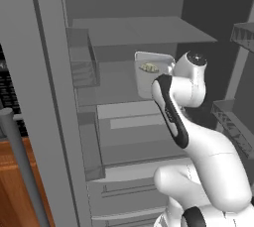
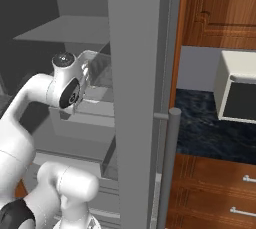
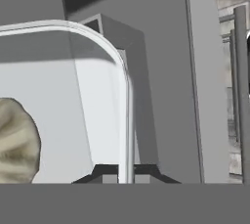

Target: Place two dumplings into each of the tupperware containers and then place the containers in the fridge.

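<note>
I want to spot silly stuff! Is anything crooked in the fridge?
Yes. The pale grey-white rectangular tupperware container is tipped steeply on edge, pinched by its rim in the gripper, so the beige dumpling inside could slide out.

container [image 1: 151, 60]: lower half behind arm | dumpling [image 3: 17, 142]: cropped at frame edge

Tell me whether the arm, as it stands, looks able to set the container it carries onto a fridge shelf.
Probably yes. The pincer is shut on the rim of the tupperware container, already inside the open fridge. The shelf below it looks bare, and the door stands aside.
</note>
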